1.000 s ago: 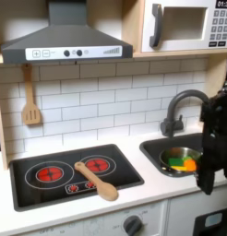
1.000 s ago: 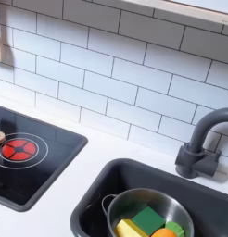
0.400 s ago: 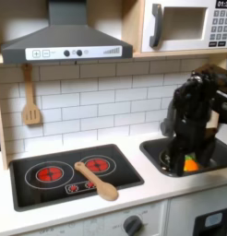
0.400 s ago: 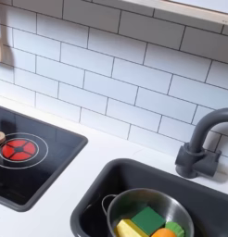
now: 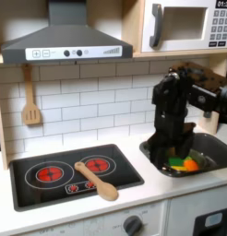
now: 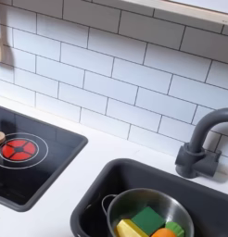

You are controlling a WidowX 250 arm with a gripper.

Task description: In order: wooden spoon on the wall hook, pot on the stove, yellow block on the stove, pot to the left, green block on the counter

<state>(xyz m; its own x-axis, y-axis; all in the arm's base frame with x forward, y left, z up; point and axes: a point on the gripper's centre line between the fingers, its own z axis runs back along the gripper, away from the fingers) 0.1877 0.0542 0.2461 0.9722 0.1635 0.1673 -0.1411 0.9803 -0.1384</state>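
- Wooden spoon, light brown with a long handle, lies across the black stove top, well left of the dark sink as I see it in the first exterior view.
- I see a round steel pot sitting in the sink, with yellow and green blocks inside.
- My black gripper hangs over the sink's edge; I cannot tell how its fingers stand.

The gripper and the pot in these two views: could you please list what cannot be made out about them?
- Gripper: in the first exterior view it is dark and blurred against the sink, so open or shut cannot be told.
- Pot: in the second exterior view the bottom edge cuts it off; in the first exterior view the arm covers most of it.
- Blocks: their lower parts are cut off likewise.
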